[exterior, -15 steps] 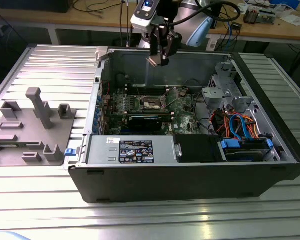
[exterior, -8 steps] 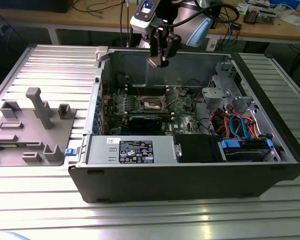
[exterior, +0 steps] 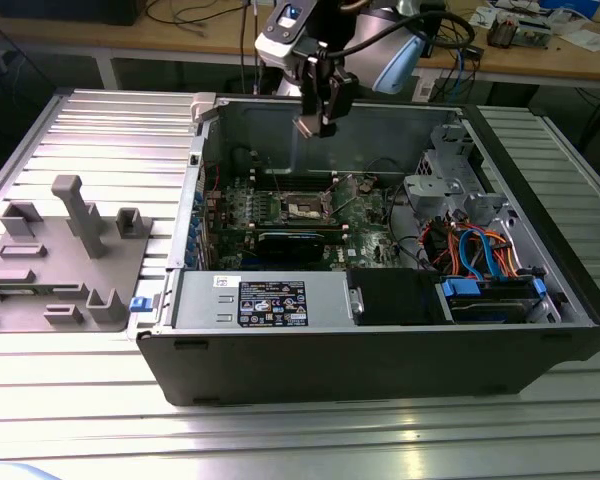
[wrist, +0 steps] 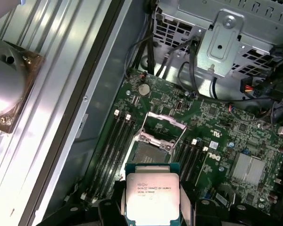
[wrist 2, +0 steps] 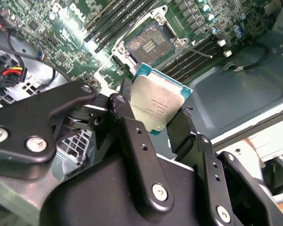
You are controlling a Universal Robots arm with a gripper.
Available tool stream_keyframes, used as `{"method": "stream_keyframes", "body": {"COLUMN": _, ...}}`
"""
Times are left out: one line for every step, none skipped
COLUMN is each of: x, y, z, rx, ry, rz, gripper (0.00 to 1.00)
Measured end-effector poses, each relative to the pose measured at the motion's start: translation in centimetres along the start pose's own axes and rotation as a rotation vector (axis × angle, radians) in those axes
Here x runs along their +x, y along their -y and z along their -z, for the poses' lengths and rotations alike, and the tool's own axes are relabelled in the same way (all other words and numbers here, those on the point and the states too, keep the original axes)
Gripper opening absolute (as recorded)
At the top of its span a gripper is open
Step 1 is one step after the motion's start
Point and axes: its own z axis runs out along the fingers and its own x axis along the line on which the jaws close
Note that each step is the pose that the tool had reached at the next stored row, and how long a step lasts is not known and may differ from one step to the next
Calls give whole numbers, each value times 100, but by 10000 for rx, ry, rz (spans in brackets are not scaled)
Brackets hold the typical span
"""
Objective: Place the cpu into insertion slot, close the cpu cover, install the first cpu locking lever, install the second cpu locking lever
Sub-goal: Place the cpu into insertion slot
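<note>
My gripper [exterior: 315,118] hangs above the open computer case, shut on the cpu [exterior: 308,126]. In both wrist views the cpu [wrist 2: 158,103] [wrist: 152,193] is a silver-grey square chip on a teal base, pinched at its edges between the black fingers [wrist 2: 127,122]. The insertion slot [exterior: 305,207] lies on the green motherboard [exterior: 365,225], well below the chip. Seen in the first wrist view, the insertion slot [wrist: 148,153] has a dark centre, and the cpu cover [wrist: 164,127] stands raised at its far side. In the second wrist view the insertion slot [wrist 2: 148,43] lies open beyond the chip.
A grey fixture tray [exterior: 65,250] sits on the ribbed table at the exterior view's left. Inside the case are a power supply [exterior: 260,300], a metal drive cage [exterior: 458,195], orange and blue cables [exterior: 480,245], a long black card [exterior: 300,240] and memory slots [wrist: 113,150] beside the socket.
</note>
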Motion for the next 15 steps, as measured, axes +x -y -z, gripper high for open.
{"method": "stream_keyframes", "body": {"x": 0, "y": 0, "z": -5, "rx": 4, "ry": 7, "rz": -135, "gripper": 54}}
{"method": "stream_keyframes", "body": {"x": 0, "y": 1, "z": -11, "rx": 8, "ry": 15, "rz": -269, "gripper": 54}}
{"method": "stream_keyframes", "body": {"x": 0, "y": 1, "z": -16, "rx": 12, "ry": 22, "rz": -403, "gripper": 54}}
{"method": "stream_keyframes", "body": {"x": 0, "y": 2, "z": -29, "rx": 25, "ry": 34, "rz": -625, "gripper": 54}}
{"method": "stream_keyframes", "body": {"x": -2, "y": 1, "z": -49, "rx": 66, "ry": 29, "rz": -753, "gripper": 54}}
{"method": "stream_keyframes", "body": {"x": -3, "y": -3, "z": -61, "rx": 110, "ry": 19, "rz": -806, "gripper": 54}}
{"method": "stream_keyframes", "body": {"x": -5, "y": -6, "z": -71, "rx": 154, "ry": 8, "rz": -850, "gripper": 54}}
{"method": "stream_keyframes", "body": {"x": -5, "y": -6, "z": -84, "rx": 198, "ry": -2, "rz": -932, "gripper": 54}}
{"method": "stream_keyframes", "body": {"x": -5, "y": -6, "z": -90, "rx": 252, "ry": -10, "rz": -1007, "gripper": 54}}
{"method": "stream_keyframes", "body": {"x": -5, "y": -5, "z": -100, "rx": 314, "ry": -19, "rz": -1138, "gripper": 54}}
{"method": "stream_keyframes", "body": {"x": -5, "y": -5, "z": -100, "rx": 333, "ry": -21, "rz": -1199, "gripper": 54}}
{"method": "stream_keyframes", "body": {"x": -6, "y": -5, "z": -100, "rx": 336, "ry": -20, "rz": -1222, "gripper": 54}}
{"method": "stream_keyframes", "body": {"x": -5, "y": -5, "z": -101, "rx": 336, "ry": -21, "rz": -1226, "gripper": 54}}
{"method": "stream_keyframes", "body": {"x": -5, "y": -5, "z": -102, "rx": 335, "ry": -21, "rz": -1236, "gripper": 54}}
{"method": "stream_keyframes", "body": {"x": -5, "y": -5, "z": -102, "rx": 335, "ry": -21, "rz": -1247, "gripper": 54}}
